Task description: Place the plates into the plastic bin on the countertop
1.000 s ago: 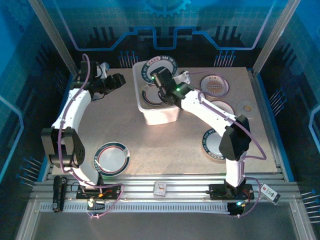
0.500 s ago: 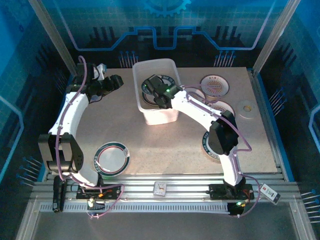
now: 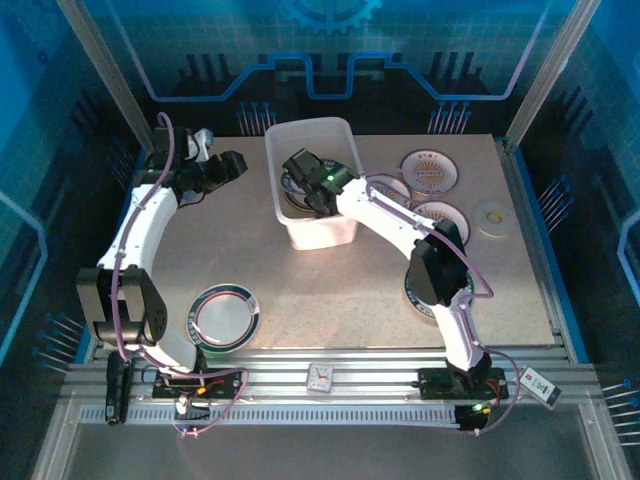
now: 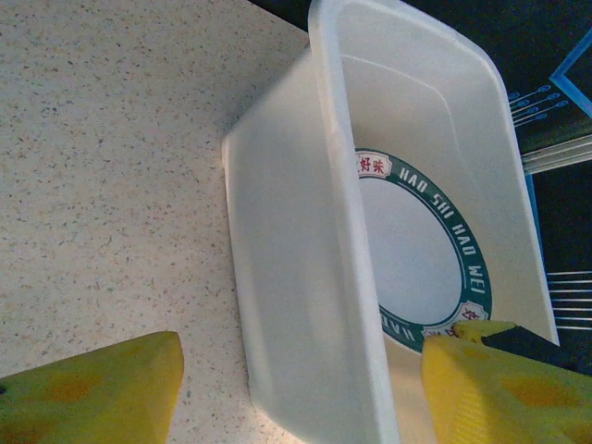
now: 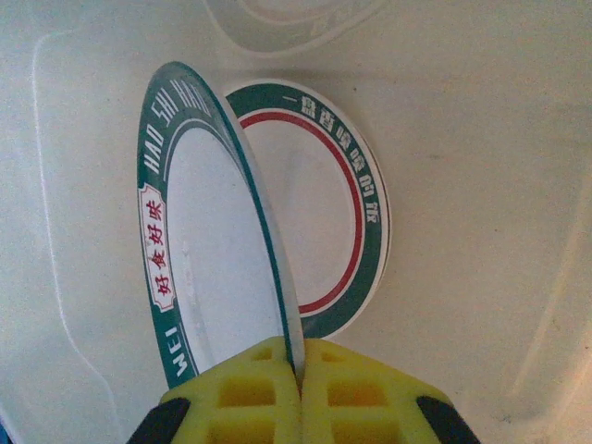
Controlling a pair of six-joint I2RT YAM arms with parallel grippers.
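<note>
Down into the plastic bin (image 3: 318, 236) is where the right arm has gone over the last second: a second ago it had its plate up on edge over the bin's far end, and now I see the wrist sunk inside the walls. From the right wrist camera, the right gripper (image 5: 301, 393) is clamped tight on the near rim of the held plate (image 5: 213, 268), a green-rimmed one with a pale centre, white lettering and a red cartouche. That plate stands steeply tilted on edge, its face turned left in that view. Just behind it, a flat plate (image 5: 328, 213) with a green rim and a red ring lies on the bin floor; I cannot tell whether the two touch. The left arm has hardly shifted. Its left gripper (image 4: 301, 375) hangs just outside the bin's long left wall with the jaws spread wide and nothing between them, and its camera looks over the rim at a green-lettered plate inside. Out on the countertop (image 3: 320, 290) I count a dark-rimmed plate (image 3: 225, 315) near the left arm's base, an orange-centred plate (image 3: 430, 170) toward the far right, two plates partly covered by the right forearm, and a half-hidden plate (image 3: 410, 295) under that arm's elbow.
</note>
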